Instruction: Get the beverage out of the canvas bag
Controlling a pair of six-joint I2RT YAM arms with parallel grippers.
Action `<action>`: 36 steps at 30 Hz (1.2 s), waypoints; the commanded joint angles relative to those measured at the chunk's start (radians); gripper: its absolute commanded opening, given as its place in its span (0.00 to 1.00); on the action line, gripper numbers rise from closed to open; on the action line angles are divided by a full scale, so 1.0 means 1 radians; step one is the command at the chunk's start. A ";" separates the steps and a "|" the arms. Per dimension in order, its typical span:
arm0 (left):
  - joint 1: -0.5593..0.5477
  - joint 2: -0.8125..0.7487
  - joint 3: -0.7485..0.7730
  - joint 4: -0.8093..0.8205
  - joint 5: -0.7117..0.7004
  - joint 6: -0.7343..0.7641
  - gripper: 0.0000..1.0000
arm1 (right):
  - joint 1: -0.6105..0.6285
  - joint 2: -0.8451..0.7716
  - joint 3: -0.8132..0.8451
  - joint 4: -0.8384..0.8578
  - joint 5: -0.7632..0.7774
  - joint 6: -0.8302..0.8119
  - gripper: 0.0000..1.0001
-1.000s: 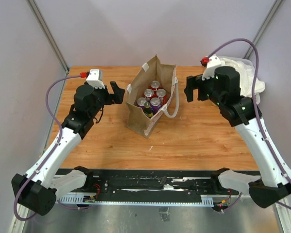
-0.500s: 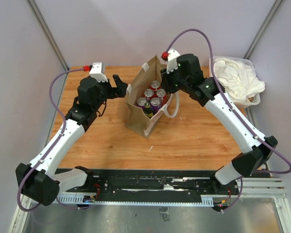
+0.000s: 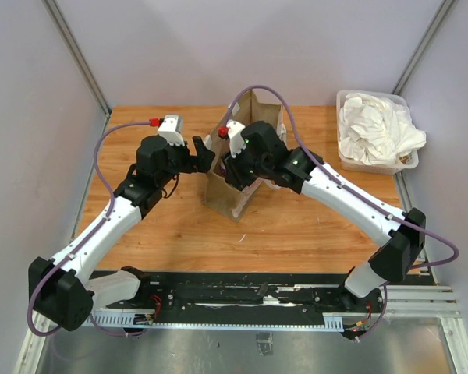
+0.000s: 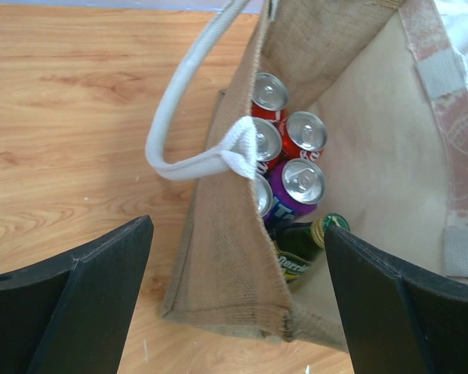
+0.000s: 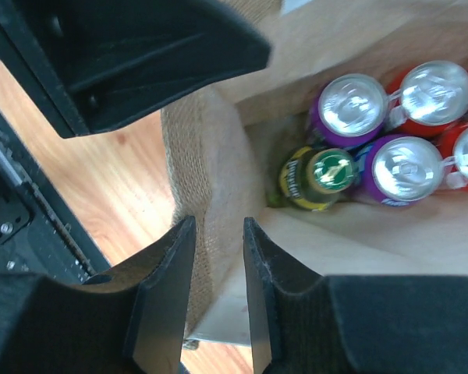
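The tan canvas bag [image 3: 222, 193] stands upright mid-table with white strap handles. Inside it, the right wrist view shows a green bottle [image 5: 320, 175], purple cans [image 5: 402, 164] and red cans [image 5: 437, 86]. My right gripper [image 5: 218, 226] is over the bag's near-left corner, its jaws nearly closed with the bag's wall [image 5: 210, 171] between them. In the top view it [image 3: 232, 167] is mostly hidden under its wrist. My left gripper [image 4: 238, 230] is wide open, its jaws on either side of the bag's corner [image 4: 226, 265] without touching it. It sits at the bag's left side [image 3: 205, 152].
A clear plastic tub of white cloths [image 3: 374, 128] stands at the back right corner. Grey walls close in the wooden table [image 3: 312, 218] on three sides. The bag's white handle [image 4: 187, 160] loops out to the left.
My right arm has swung left from the table's right side to over the bag, and its jaws have narrowed onto the wall. My left gripper has moved right, closer to the bag.
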 commanded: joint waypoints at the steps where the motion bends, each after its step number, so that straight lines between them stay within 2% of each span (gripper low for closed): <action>1: -0.039 -0.010 -0.021 0.057 0.020 -0.005 0.96 | 0.038 -0.021 -0.073 0.032 -0.006 0.045 0.32; 6: -0.068 0.005 -0.037 0.046 -0.005 -0.001 0.93 | 0.073 -0.043 -0.155 0.033 -0.021 0.049 0.29; 8: -0.075 0.008 -0.056 0.039 -0.014 -0.001 0.87 | 0.082 -0.050 -0.195 0.032 -0.023 0.055 0.29; 11: -0.083 0.012 -0.096 0.031 -0.022 -0.006 0.69 | 0.086 -0.056 -0.260 0.030 -0.038 0.081 0.29; 16: -0.088 0.013 -0.156 0.020 -0.034 -0.023 0.63 | 0.090 -0.054 -0.330 0.031 -0.052 0.108 0.29; 25: -0.091 0.036 -0.222 -0.014 -0.040 -0.030 0.62 | 0.089 0.016 -0.373 0.005 0.023 0.116 0.31; 31: -0.093 0.023 -0.239 -0.042 -0.043 -0.046 0.62 | 0.089 0.048 -0.325 -0.042 0.064 0.126 0.32; 36: -0.096 0.011 -0.240 -0.051 -0.029 -0.043 0.61 | 0.086 0.021 -0.183 -0.096 0.215 0.090 0.48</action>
